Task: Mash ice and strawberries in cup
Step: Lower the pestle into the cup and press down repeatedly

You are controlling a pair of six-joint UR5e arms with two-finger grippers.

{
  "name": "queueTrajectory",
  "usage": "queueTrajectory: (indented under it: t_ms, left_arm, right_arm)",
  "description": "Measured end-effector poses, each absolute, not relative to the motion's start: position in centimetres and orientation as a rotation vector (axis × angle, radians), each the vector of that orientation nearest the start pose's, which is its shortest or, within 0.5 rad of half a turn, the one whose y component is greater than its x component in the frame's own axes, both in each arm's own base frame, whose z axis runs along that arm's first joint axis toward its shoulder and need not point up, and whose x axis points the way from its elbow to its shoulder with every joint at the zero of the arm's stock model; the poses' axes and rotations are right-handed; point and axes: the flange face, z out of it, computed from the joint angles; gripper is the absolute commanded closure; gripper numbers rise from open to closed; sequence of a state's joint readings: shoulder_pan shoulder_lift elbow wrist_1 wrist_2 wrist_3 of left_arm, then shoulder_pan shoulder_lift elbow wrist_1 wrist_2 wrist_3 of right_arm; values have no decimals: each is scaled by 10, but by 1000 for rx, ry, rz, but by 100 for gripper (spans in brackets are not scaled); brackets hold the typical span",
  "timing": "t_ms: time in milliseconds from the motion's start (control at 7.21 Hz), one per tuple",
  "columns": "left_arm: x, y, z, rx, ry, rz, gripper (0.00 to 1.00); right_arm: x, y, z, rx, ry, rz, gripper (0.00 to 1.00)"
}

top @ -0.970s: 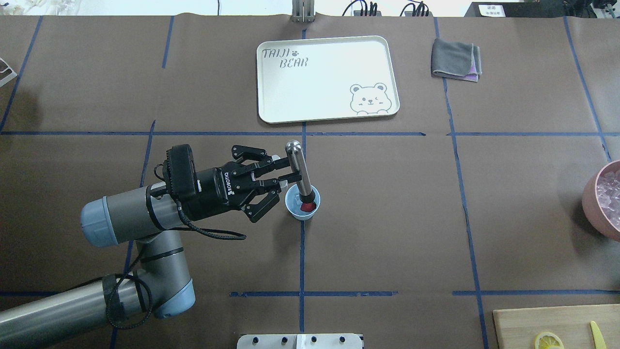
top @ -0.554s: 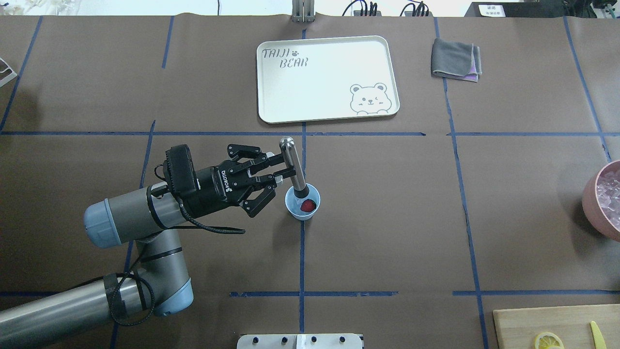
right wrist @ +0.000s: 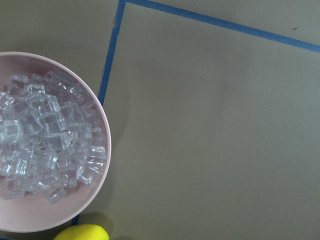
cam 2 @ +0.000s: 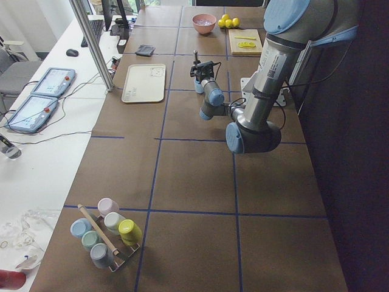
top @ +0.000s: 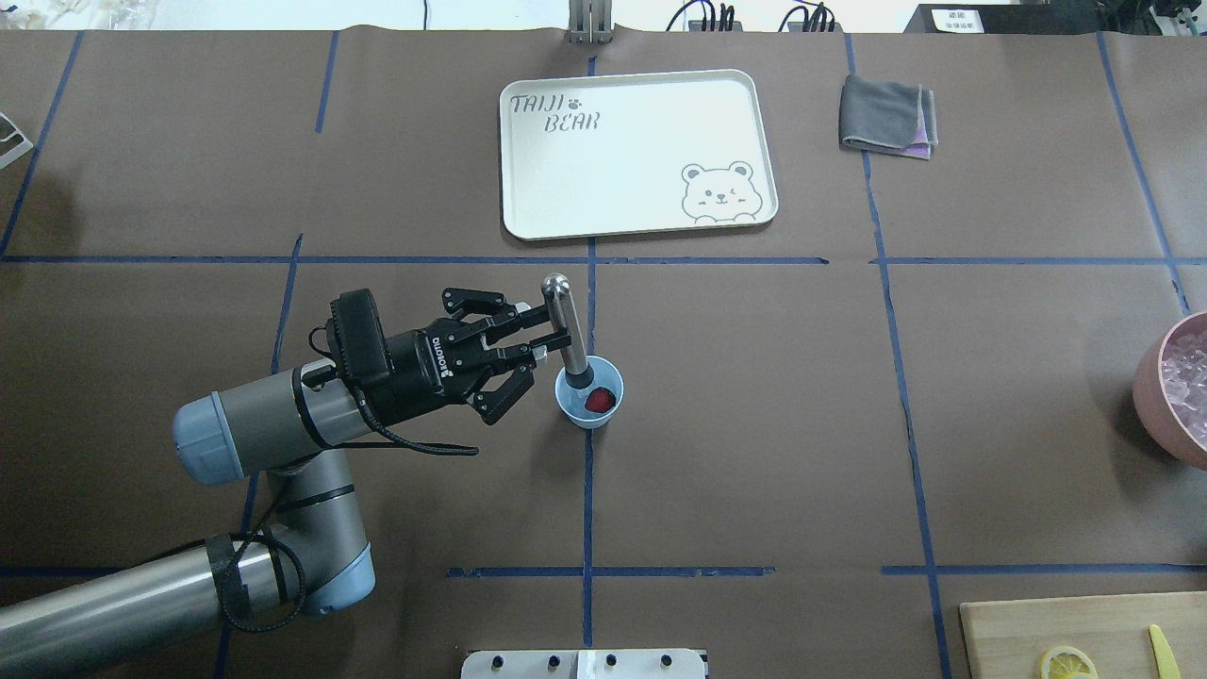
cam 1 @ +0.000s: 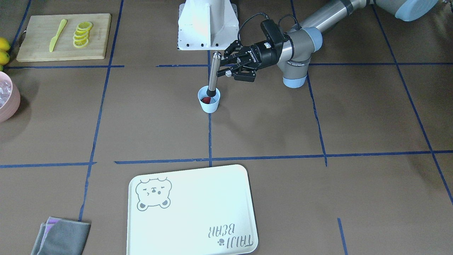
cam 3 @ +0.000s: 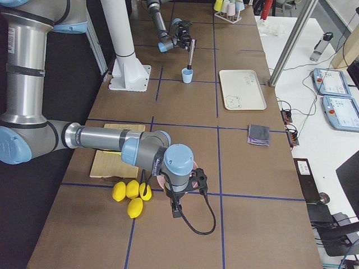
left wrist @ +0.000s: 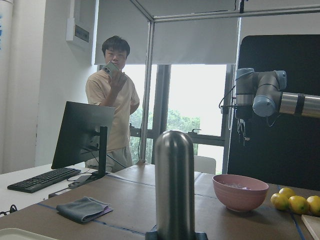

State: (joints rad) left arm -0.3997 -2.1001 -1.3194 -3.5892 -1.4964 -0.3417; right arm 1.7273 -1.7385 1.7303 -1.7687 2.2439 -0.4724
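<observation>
brown table (top: 754, 424) bears the cup (cam 1: 209, 106), tray (top: 641, 151), folded cloth (top: 886, 113), pink bowl (top: 1152, 387), cutting board (top: 1084, 627) and lemons (cam 3: 130, 193).

Seen from overhead, a white bear-printed tray (top: 632, 151) is lying at twelve o'clock on the table, and a folded grey cloth (top: 888, 116) is sitting at one o'clock. A pink bowl (top: 1150, 387) is standing at three o'clock. A wooden cutting board (top: 1018, 641) is lying at five o'clock, carrying lemon slices (cam 1: 81, 34) and a yellow knife (cam 1: 57, 34). Whole lemons (cam 3: 130, 196) are resting just beside the bowl.
</observation>
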Motion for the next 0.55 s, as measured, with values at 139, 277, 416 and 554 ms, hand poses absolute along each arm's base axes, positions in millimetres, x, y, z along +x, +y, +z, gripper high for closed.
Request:
queueTrajectory:
  t_ms: [139, 277, 416, 554]
  left_arm:
    - [502, -359, 282, 1705, 1567, 342, 100]
    - [507, -354, 284, 1696, 1570, 341, 100]
    - [512, -353, 289, 1689, 1565, 341, 100]
    - [516, -353, 295, 1682, 1556, 340, 100]
  right_arm:
    - [133, -387, 681, 19, -700, -234, 0]
    - [133, -387, 682, 18, -700, -234, 0]
    - [133, -387, 682, 18, -700, -233, 0]
    - [134, -387, 682, 18, -700, -232, 0]
